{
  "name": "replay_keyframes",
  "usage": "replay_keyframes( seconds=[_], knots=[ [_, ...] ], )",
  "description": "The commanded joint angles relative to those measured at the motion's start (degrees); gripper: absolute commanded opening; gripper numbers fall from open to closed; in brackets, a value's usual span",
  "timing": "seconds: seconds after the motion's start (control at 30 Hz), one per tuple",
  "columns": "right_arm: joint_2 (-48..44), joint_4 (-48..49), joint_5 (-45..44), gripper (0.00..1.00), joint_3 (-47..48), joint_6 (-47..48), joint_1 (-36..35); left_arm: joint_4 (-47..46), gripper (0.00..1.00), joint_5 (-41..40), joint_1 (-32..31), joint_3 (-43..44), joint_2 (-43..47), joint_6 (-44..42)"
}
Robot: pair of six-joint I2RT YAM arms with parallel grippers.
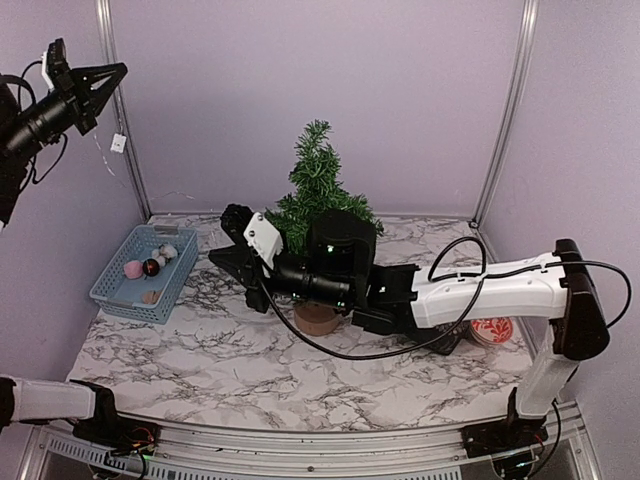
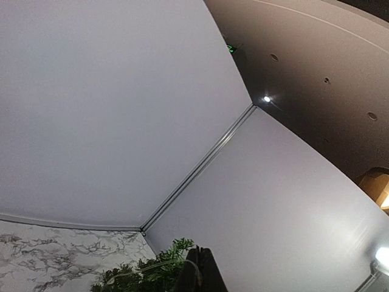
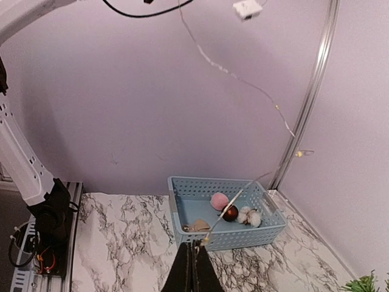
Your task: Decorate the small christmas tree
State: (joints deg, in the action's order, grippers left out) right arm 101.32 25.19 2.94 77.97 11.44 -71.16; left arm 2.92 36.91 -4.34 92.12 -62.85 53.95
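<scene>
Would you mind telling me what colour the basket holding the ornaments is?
Light blue; the basket shows best in the right wrist view.

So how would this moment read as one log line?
left gripper: raised, shut on thin wire light string | right gripper: shut on same string | small green christmas tree: no ornaments visible

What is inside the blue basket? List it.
Inside the blue basket: a pink ball, a dark red ball, white cotton puffs and a tan piece. Its near wall and a thin light wire crossing it hide part of the floor.
</scene>
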Motion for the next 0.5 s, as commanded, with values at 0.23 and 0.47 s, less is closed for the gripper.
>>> replay_keyframes(
  seconds=[0.23,0.47],
  knots=[
    [-10.4,-8.4,7.7,0.00,-2.5,-12.8,-0.4,6.1,0.00,-6.0,-1.0,-26.3,5.5,-5.2],
    [-14.8,-14.3,9.3,0.00,-7.3,-17.9,-0.4,8.1,0.00,-5.3,-3.8,-41.8,8.0,-11.0]
  ],
)
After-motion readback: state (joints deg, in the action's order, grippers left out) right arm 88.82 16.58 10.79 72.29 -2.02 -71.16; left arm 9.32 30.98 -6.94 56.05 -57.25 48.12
